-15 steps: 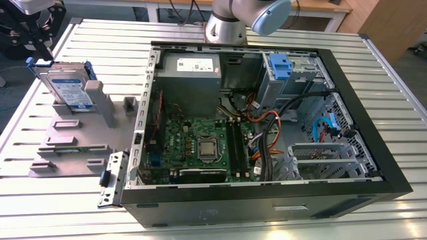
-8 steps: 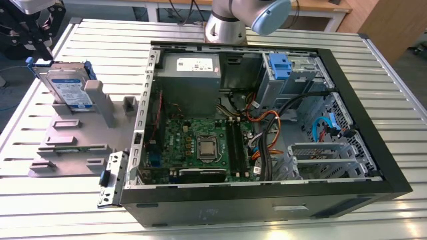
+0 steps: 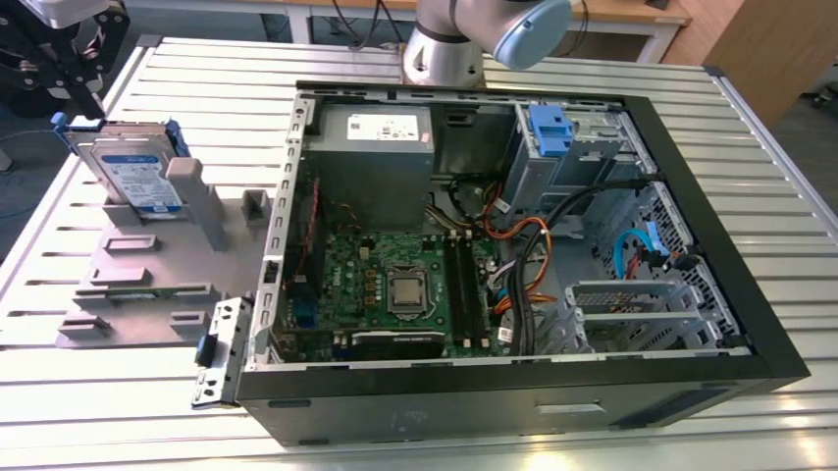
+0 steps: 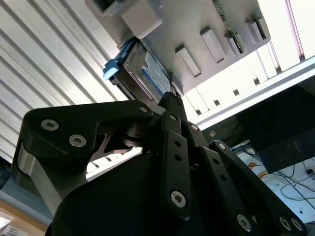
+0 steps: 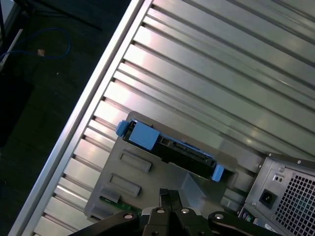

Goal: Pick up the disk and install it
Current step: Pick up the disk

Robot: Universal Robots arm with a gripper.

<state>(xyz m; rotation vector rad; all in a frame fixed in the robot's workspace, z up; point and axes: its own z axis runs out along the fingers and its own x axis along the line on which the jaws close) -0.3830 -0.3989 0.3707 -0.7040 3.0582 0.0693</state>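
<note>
Far at the exterior view's left, up in the corner: gripper (image 3: pixel 78 98), black, poised over the counter (image 3: pixel 131 412) of ribbed silver slats. Jaws drawn close together, holding nothing. Seen likewise in the second wrist view (image 4: pixel 170 96) and the first wrist view (image 5: pixel 166 194), tips pointing toward the disk with a gap between.

Just beneath the gripper: the disk (image 3: pixel 131 172). Stands on its edge, leaning back a little, silver face and white-and-blue label turned to the camera, blue carrier around its rim. Sits at the far end of a grey holder plate (image 3: pixel 144 275) lying flat on the counter. Same pairing in both wrist views: disk (image 4: pixel 147 73) (image 5: pixel 170 150) upright against the holder plate (image 4: pixel 197 29) (image 5: pixel 128 177), blue tabs jutting at either end.

Next along, a small metal bracket (image 3: pixel 216 353) with a blue tab, resting just beside the near corner of the computer case (image 3: pixel 524 378).

Then the case itself, black, lying on its side, side panel off. Inside, from the exterior view's left: grey power supply (image 3: pixel 373 147) at the far wall, green motherboard (image 3: pixel 392 285) nearer, a tangle of cables (image 3: pixel 524 245) running across. Behind the case, the arm (image 3: pixel 452 39), pale grey with a blue cap. Toward the exterior view's right, a blue bracket (image 3: pixel 548 128) fixed on the grey drive bay (image 3: pixel 596 147), well apart from the disk.
</note>
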